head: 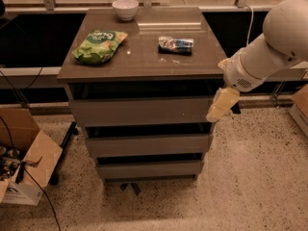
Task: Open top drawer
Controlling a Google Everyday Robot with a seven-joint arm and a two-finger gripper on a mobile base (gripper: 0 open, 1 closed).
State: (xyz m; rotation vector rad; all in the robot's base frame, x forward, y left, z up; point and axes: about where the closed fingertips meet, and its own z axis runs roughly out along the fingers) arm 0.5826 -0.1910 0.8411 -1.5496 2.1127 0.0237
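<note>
The top drawer is the widest of three grey-brown drawers under the brown cabinet top. Its flat, handleless front sits flush, with a dark gap above it. Below it are the mid-sized drawer and the narrowest drawer. My white arm comes in from the right. Its cream-coloured gripper hangs down at the right end of the top drawer's front, over its right edge.
On the cabinet top lie a green snack bag, a blue-and-silver packet and a white bowl. An open cardboard box with cables stands on the speckled floor at the left. Another box is at the right edge.
</note>
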